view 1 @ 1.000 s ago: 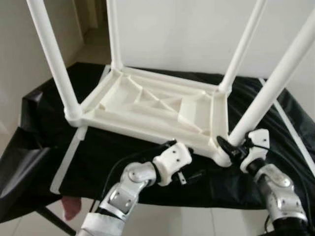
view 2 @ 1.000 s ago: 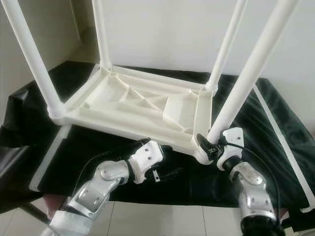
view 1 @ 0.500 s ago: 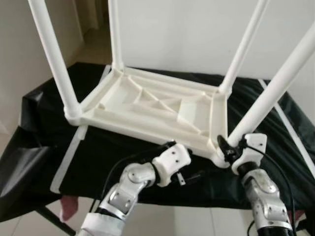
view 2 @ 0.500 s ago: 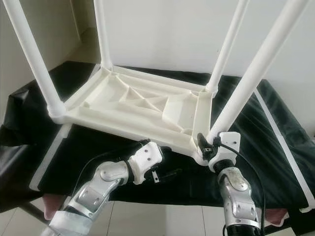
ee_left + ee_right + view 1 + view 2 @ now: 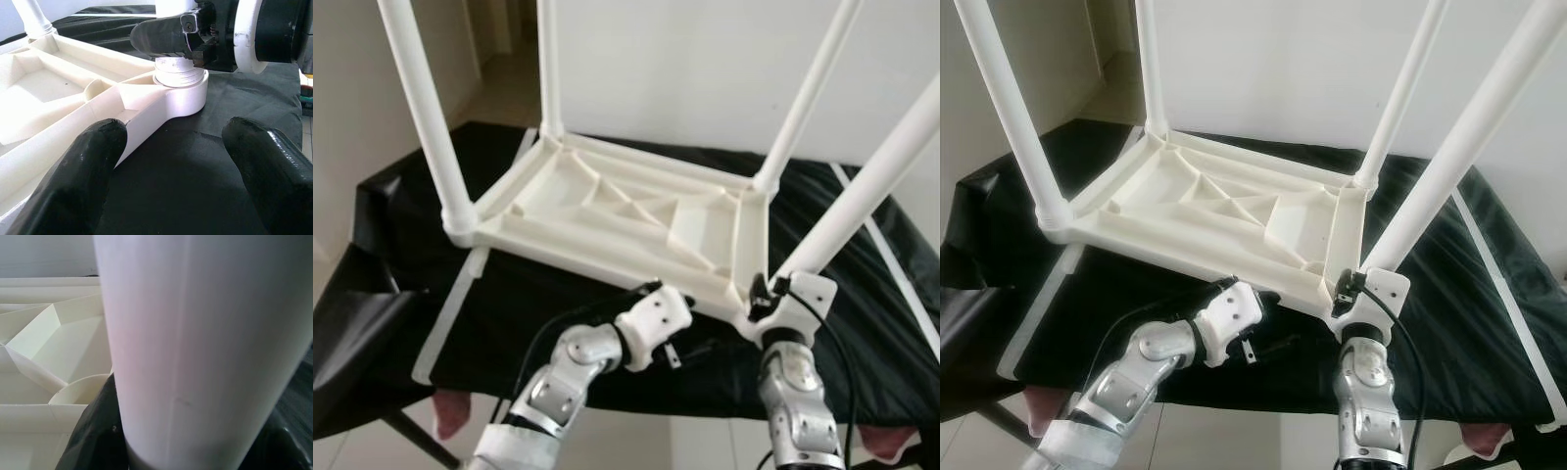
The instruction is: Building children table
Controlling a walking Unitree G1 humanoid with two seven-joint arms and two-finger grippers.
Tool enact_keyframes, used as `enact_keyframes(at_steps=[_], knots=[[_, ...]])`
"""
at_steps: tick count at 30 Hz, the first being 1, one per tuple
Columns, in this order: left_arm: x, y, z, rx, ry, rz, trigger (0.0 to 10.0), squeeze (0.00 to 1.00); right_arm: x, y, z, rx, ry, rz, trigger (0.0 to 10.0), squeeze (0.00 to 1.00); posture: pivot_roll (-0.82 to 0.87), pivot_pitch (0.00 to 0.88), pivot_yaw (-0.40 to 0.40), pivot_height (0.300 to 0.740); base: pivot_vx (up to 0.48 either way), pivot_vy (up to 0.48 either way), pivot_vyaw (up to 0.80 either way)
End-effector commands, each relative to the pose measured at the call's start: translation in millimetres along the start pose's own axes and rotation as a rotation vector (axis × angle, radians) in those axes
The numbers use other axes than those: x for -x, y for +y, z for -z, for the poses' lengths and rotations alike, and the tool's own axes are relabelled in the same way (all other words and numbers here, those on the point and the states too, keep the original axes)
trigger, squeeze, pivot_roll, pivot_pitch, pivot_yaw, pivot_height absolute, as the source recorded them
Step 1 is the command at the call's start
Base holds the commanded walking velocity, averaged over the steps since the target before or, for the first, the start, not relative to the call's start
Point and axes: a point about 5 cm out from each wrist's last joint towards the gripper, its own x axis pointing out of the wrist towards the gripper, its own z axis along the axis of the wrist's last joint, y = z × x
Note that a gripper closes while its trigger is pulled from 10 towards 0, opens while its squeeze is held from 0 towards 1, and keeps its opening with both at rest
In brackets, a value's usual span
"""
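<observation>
With the upturned white table [image 5: 626,211] lying on the black cloth [image 5: 519,304], the right gripper [image 5: 766,294] clamps its near-corner leg [image 5: 862,196] at the socket, while the left gripper [image 5: 171,161], spread empty beside that corner, offers no brace, so a skewed twist could tip the tabletop.

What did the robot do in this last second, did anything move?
The right arm swung inward, toward the robot's left, so its right gripper now closes around the base of the near right table leg from straighter below. The left gripper stayed open beside the upturned white table, which kept its place on the black cloth.
</observation>
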Motion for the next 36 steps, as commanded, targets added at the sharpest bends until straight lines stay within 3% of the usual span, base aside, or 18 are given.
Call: enact_keyframes(at_steps=[1, 7, 8, 9, 10, 11, 21, 30, 31, 32, 34, 36], knots=[[0.2, 2.9, -0.6, 0.001, 0.005, -0.075, 10.0, 0.00, 4.8, 0.3, 7.2, -0.016, 0.037, 0.036, 10.0, 0.00, 0.02, 0.000, -0.076, 0.740, 0.000, 0.000, 0.00], [0.3, 2.9, -1.3, -0.006, 0.005, -0.065, 10.0, 0.00, 5.4, 1.1, 1.1, -0.060, 0.010, 0.011, 10.0, 0.00, 0.01, 0.000, -0.072, 0.740, 0.000, 0.000, 0.00], [0.2, 3.6, -1.5, -0.006, 0.005, -0.066, 10.0, 0.00, 5.7, 1.3, 0.0, -0.052, 0.005, 0.009, 10.0, 0.15, 0.01, 0.000, -0.072, 0.740, 0.000, 0.000, 0.00], [0.2, 3.6, -1.5, -0.006, 0.005, -0.066, 10.0, 0.00, 5.7, 1.3, 0.0, -0.052, 0.005, 0.009, 10.0, 0.15, 0.01, 0.000, -0.072, 0.740, 0.000, 0.000, 0.00], [0.2, 4.1, -1.7, -0.006, 0.004, -0.067, 10.0, 0.00, 5.6, 1.4, -2.0, -0.053, -0.008, 0.001, 10.0, 0.90, 0.01, 0.000, -0.069, 0.740, 0.000, 0.000, 0.00], [0.3, 4.2, -1.8, -0.006, 0.004, -0.067, 10.0, 0.00, 4.8, -0.2, -4.7, -0.015, -0.028, -0.001, 10.0, 1.00, 0.01, 0.000, -0.068, 0.740, 0.000, 0.000, 0.00], [0.1, 3.0, -1.6, -0.005, 0.004, -0.059, 10.0, 0.00, -0.6, -20.9, -15.1, 0.044, -0.072, -0.083, 10.0, 1.00, 0.00, 0.000, -0.064, 0.740, 0.000, 0.000, 0.00], [-0.2, 2.7, -1.8, -0.005, 0.005, -0.055, 10.0, 0.00, -3.6, -27.9, -18.1, 0.082, -0.081, -0.148, 10.0, 1.00, 0.00, 0.000, -0.063, 0.740, 0.000, 0.000, 0.00], [0.1, 3.0, -1.7, -0.006, 0.007, -0.053, 10.0, 0.00, -6.1, -31.0, -17.1, 0.121, -0.067, -0.238, 10.0, 0.00, 0.00, 0.000, -0.061, 0.740, 0.000, 0.000, 0.00], [0.1, 3.0, -1.7, -0.006, 0.007, -0.053, 10.0, 0.00, -6.1, -31.0, -17.1, 0.121, -0.067, -0.238, 10.0, 0.00, 0.00, 0.000, -0.061, 0.740, 0.000, 0.000, 0.00], [0.3, 3.6, -1.7, -0.010, 0.009, -0.053, 10.0, 0.00, -10.1, -32.7, -14.7, 0.175, -0.026, -0.411, 10.0, 0.00, 0.00, 0.000, -0.062, 0.740, 0.000, 0.000, 0.00], [0.4, 4.2, -1.7, -0.012, 0.011, -0.054, 10.0, 0.00, -11.1, -31.1, -13.6, 0.211, -0.016, -0.477, 10.0, 0.00, 0.00, 0.000, -0.063, 0.740, 0.000, 0.000, 0.00]])
